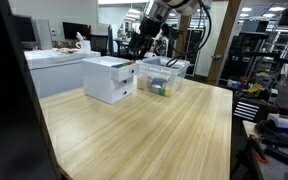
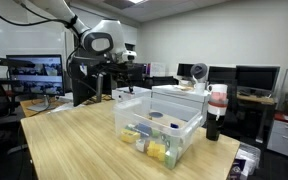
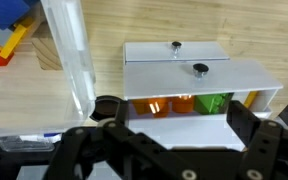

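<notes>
My gripper (image 1: pixel 136 48) hangs open and empty above the table, just over a white drawer box (image 1: pixel 109 80) and apart from it. In the wrist view the gripper (image 3: pixel 179 125) has its fingers spread wide over the white drawer box (image 3: pixel 194 75). The box has two small dark knobs (image 3: pixel 199 69). Its top drawer is open, showing orange items (image 3: pixel 169 104) and a green item (image 3: pixel 212 102). In an exterior view the gripper (image 2: pixel 117 73) is behind the box (image 2: pixel 179 98).
A clear plastic bin (image 1: pixel 162 78) with small coloured items stands beside the box, also in the other exterior view (image 2: pixel 156 130). Its wall (image 3: pixel 69 55) and coloured blocks (image 3: pixel 4 35) show in the wrist view. A dark bottle (image 2: pixel 216 112) stands near the box. The table is light wood (image 1: pixel 144 130).
</notes>
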Tool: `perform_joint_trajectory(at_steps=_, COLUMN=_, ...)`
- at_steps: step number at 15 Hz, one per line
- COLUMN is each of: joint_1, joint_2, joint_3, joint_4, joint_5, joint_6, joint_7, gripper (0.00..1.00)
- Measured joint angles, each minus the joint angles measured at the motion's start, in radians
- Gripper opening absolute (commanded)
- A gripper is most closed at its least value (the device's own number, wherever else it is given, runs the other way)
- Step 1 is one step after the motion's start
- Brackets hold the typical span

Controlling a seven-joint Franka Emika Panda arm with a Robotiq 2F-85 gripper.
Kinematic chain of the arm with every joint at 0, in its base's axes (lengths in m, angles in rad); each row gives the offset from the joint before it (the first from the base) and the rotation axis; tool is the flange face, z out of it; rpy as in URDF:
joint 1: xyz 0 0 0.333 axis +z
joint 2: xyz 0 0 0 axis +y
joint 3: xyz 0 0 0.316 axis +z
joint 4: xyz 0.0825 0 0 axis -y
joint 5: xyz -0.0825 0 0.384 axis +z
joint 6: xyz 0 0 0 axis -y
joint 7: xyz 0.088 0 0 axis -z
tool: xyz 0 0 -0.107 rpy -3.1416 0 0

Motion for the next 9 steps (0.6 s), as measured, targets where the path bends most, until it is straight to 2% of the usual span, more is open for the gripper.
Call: perform_joint_trajectory(at_steps=9, joint_1=0.000, joint_2=0.063, joint_3=0.019, joint_4=-0.030, joint_5=-0.010, joint_6=0.189, joint_7=0.003, gripper=1.00)
